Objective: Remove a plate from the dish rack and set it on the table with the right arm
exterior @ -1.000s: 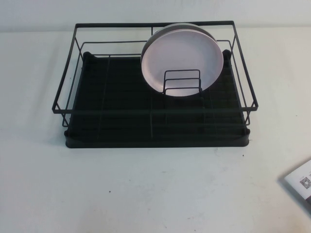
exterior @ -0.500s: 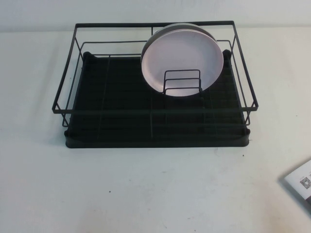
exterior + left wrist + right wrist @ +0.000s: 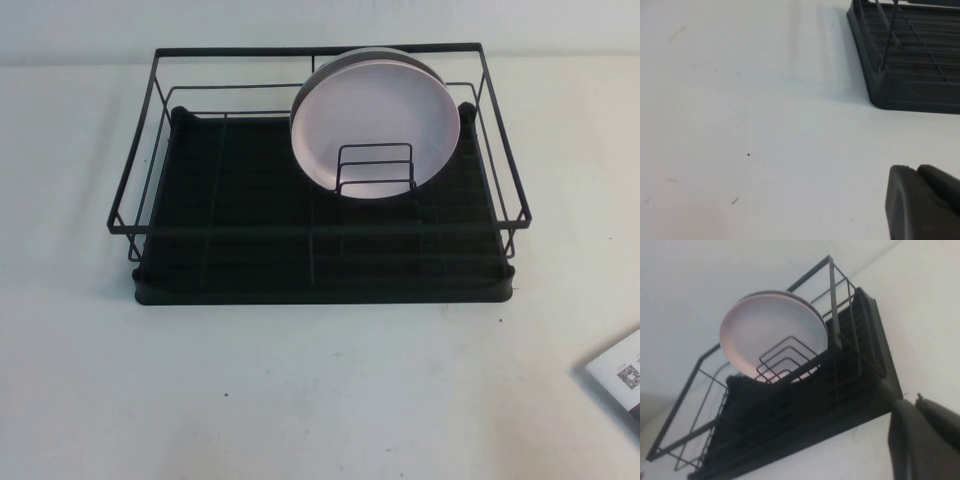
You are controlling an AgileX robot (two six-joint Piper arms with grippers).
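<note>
The pale pink plate (image 3: 375,122) stands upright on edge in the back right of the black dish rack (image 3: 320,262), behind the small wire holder (image 3: 375,168). A grey plate's rim (image 3: 338,62) shows just behind it. Neither arm shows in the high view. In the right wrist view, my right gripper (image 3: 914,401) is shut and empty, raised over the table near the rack (image 3: 860,375), apart from the plate (image 3: 765,332). My left gripper (image 3: 916,169) is shut and empty over bare table (image 3: 740,125) near the rack's corner (image 3: 910,90).
A white printed sheet with a code mark (image 3: 618,378) lies at the table's front right edge. Off-white table (image 3: 300,390) spreads in front of and beside the rack. The rack's wire walls (image 3: 140,160) stand tall around the plates.
</note>
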